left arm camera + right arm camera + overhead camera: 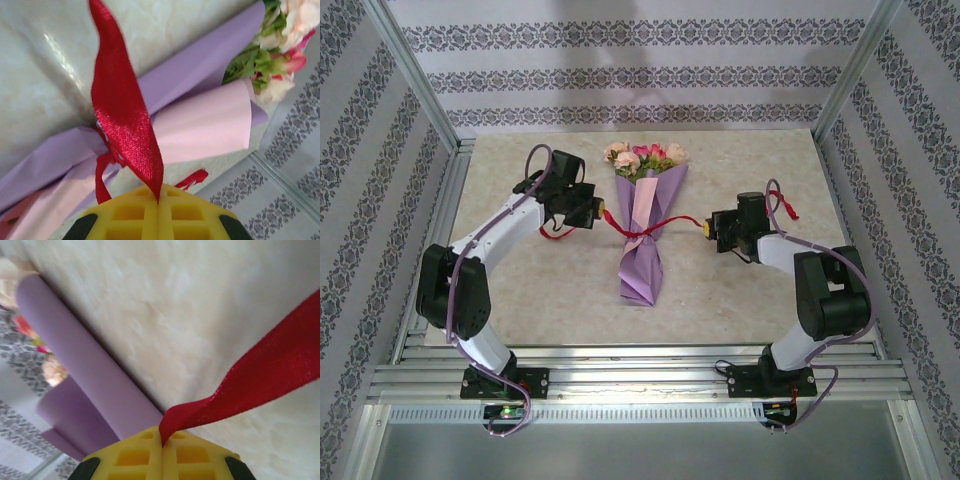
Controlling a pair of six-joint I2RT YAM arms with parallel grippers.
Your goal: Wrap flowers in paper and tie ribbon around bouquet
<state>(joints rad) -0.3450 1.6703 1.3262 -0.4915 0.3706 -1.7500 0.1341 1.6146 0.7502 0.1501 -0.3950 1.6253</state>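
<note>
So the long cone-shaped bouquet (642,262) is lying in the middle of the pale marbled table (520,290), narrow end toward the arm bases. The pink, peach and magenta artificial roses (642,155) poke out of the far end. The wrap is thin lilac-purple paper (200,70), and a pale pink inner flap shows near the flowers.

The narrow bright red ribbon (638,232) goes round the cone about halfway along, and its two ends run out sideways, one each way.

The left gripper (603,214) sits just left of the bouquet with its yellow jaws pinched tight on one ribbon end. In the wrist view the red strip comes straight out of the seam between them. The right gripper (706,229) is out to the right, a bit further off. Its jaws are clamped the same way on the other end, and the ribbon twists away over the table.
</note>
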